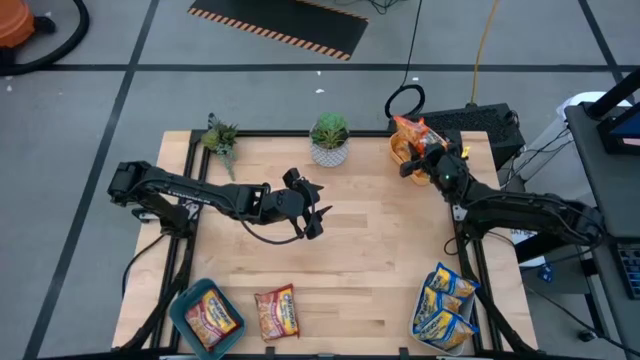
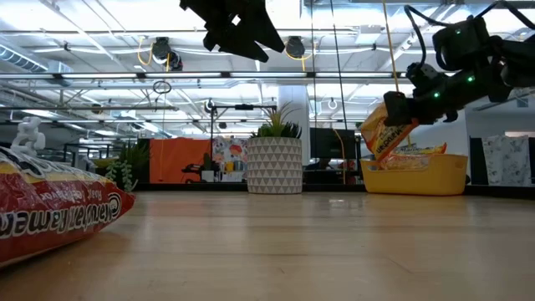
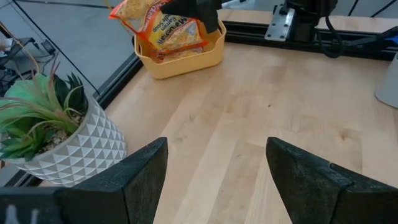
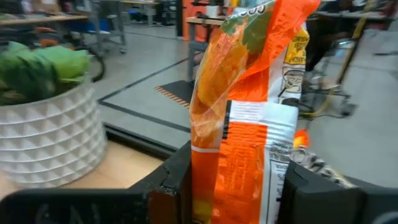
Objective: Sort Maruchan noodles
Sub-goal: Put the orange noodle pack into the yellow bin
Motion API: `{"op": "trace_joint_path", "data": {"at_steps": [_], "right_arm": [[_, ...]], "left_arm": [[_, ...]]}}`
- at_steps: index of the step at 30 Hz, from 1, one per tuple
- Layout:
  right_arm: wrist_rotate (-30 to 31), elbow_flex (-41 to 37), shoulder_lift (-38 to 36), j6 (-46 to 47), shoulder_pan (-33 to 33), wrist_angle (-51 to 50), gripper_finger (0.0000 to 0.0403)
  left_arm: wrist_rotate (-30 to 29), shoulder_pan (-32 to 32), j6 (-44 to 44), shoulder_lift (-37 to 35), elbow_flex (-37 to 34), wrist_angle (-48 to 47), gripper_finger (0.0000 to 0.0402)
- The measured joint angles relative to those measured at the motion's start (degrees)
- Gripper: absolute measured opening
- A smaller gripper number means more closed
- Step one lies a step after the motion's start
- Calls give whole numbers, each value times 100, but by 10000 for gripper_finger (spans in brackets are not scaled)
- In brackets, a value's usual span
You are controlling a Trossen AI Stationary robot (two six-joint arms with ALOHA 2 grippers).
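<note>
My right gripper [image 1: 424,163] is at the table's far right corner, shut on an orange-yellow noodle packet [image 2: 384,127] above the yellow bin [image 2: 435,177]. Another orange packet [image 2: 411,159] lies in that bin. My left gripper [image 1: 321,211] hangs open over the middle of the table, high up, with nothing between its fingers [image 3: 143,174]. One red packet [image 1: 277,312] lies flat on the table near the front edge. Another red packet [image 1: 210,318] lies in the teal bin [image 1: 181,305]. Blue-and-yellow packets [image 1: 445,305] are piled at the front right. My right gripper pinches the orange-yellow packet [image 4: 249,155] between its two fingers [image 4: 177,180], one on each side. The fingers come at it about level, from the table's right. The packet stands tilted in the hold, its lower end [image 2: 380,155] at the yellow bin's rim. I cannot tell if it touches the bin.
A white patterned plant pot [image 1: 330,150] stands at the far edge, left of the yellow bin. A smaller plant [image 1: 221,138] is at the far left corner. Bare wood [image 1: 380,260] lies between the arms and the front packets.
</note>
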Motion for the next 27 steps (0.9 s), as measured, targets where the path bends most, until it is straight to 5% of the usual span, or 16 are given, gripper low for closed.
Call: {"op": "trace_joint_path", "data": {"at_steps": [27], "right_arm": [[-1467, 1, 0, 199, -912, -561, 133]], "left_arm": [[0, 0, 2, 0, 0, -2, 278]]}}
